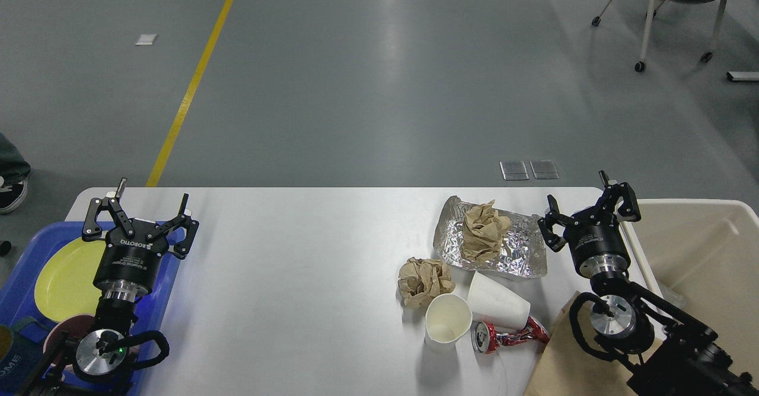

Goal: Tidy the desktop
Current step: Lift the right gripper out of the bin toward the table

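The white desktop [296,254] spans the view. On its right side lie a foil tray [510,256] holding a crumpled brown paper ball [485,223], a second paper ball [423,280], an upright white cup [447,320], a tipped white cup [497,302] and a crushed red can [507,335]. My left gripper [143,200] is open and empty above the blue tray's far right corner. My right gripper [578,194] is open and empty, just right of the foil tray.
A blue tray [160,283] at the left holds a yellow plate [65,277] and a dark red bowl [65,328]. A cream bin [705,254] stands at the right edge. A brown paper bag [563,360] lies at the front right.
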`<act>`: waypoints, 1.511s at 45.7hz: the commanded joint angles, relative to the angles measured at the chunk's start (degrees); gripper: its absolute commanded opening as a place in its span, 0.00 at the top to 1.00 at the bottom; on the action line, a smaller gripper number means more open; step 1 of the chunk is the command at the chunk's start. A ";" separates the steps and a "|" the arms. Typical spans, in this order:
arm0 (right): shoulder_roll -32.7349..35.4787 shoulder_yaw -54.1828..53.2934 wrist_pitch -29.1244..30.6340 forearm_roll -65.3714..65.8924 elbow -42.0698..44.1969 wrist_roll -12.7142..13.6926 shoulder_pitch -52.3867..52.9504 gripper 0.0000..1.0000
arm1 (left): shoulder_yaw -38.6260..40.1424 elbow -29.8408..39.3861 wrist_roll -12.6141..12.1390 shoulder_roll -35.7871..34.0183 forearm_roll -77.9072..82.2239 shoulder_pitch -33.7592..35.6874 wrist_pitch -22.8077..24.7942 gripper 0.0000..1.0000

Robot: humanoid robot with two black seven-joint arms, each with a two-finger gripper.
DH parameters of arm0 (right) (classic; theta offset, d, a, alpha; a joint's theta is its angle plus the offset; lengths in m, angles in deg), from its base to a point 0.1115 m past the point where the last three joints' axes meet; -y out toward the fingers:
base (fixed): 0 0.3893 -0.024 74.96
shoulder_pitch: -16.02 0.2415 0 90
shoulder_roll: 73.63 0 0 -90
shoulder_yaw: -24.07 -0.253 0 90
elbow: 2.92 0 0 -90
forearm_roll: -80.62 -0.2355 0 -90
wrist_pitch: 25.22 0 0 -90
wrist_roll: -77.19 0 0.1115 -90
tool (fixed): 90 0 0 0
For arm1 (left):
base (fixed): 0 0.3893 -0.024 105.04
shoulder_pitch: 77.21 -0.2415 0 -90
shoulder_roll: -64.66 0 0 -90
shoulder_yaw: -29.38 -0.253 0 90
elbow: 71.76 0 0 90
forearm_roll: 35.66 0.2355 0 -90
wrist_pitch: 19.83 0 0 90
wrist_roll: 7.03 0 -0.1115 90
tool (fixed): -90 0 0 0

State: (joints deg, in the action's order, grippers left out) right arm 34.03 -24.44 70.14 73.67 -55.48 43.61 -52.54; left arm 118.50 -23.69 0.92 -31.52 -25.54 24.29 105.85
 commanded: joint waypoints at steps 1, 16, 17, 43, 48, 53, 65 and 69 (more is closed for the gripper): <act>0.00 0.00 0.00 0.00 0.00 0.00 0.00 0.00 | 0.00 0.00 -0.03 0.03 -0.01 0.01 0.01 0.04; 0.00 0.00 0.00 0.00 0.00 0.00 0.00 0.00 | 0.00 0.00 0.05 0.03 -0.01 0.01 0.01 0.04; 0.00 0.00 0.00 0.00 0.00 0.00 0.00 0.00 | 0.00 0.00 0.05 0.03 -0.01 0.01 0.01 0.04; 0.18 -4.12 0.00 0.00 -0.09 0.00 0.35 0.00 | 0.00 0.00 -0.03 -0.06 -0.09 0.01 0.01 0.04; 0.53 -8.43 0.00 0.00 -0.18 0.00 0.18 0.00 | 0.00 0.00 -0.03 -0.06 -0.01 0.01 0.01 0.04; 2.02 -9.14 0.09 0.00 -0.09 0.09 -0.17 0.00 | 0.00 0.00 -0.03 -0.06 -0.09 0.01 0.01 0.04; 3.78 -8.61 0.00 0.00 -0.09 0.35 -1.05 0.00 | 0.00 0.00 0.05 -0.06 -0.01 0.01 0.01 0.04; 3.52 -8.53 0.00 0.00 -0.18 0.44 -1.06 0.00 | 0.00 0.00 -0.03 -0.06 -0.01 0.01 0.01 0.04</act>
State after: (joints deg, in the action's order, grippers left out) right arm 37.88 -33.03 70.17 73.66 -55.55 43.95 -53.53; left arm 118.50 -23.69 0.88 -31.58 -25.57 24.30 105.85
